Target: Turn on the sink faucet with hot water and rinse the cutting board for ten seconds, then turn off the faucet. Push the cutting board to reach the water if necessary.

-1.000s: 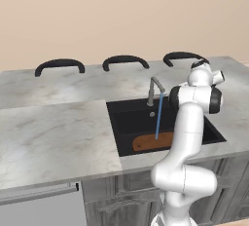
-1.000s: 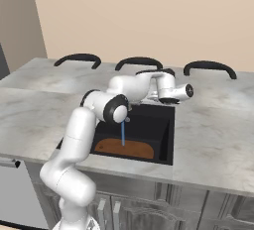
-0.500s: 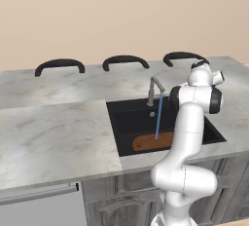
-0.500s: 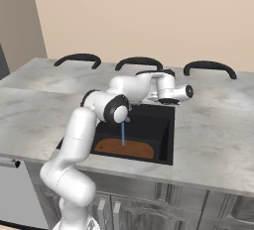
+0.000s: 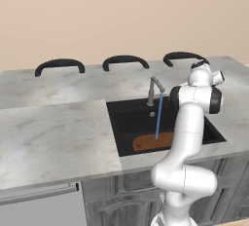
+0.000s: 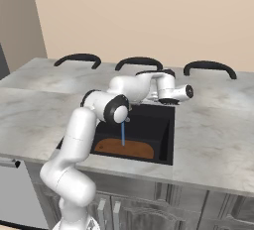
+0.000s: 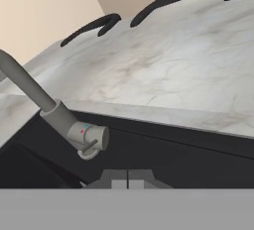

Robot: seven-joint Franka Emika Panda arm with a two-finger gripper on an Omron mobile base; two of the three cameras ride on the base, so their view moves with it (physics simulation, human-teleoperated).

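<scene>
Water (image 5: 158, 118) running: a thin blue stream drops from the spout of the sink faucet (image 5: 153, 91) onto the cutting board (image 5: 152, 141), which lies flat in the sink (image 5: 127, 118) against its front wall. The gripper (image 7: 127, 178) hangs over the basin's back edge, just beside the faucet post, with fingertips pressed together and nothing between them. Black chair backs (image 5: 125, 61) line the counter's (image 5: 53, 137) far side.

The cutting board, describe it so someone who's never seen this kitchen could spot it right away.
Find the grey marble counter, then the sink sunk into it. On the basin floor, against the near wall, lies the cutting board: a flat orange-brown slab with rounded corners. It is the only warm-coloured thing in the basin, and the water lands on it.
</scene>
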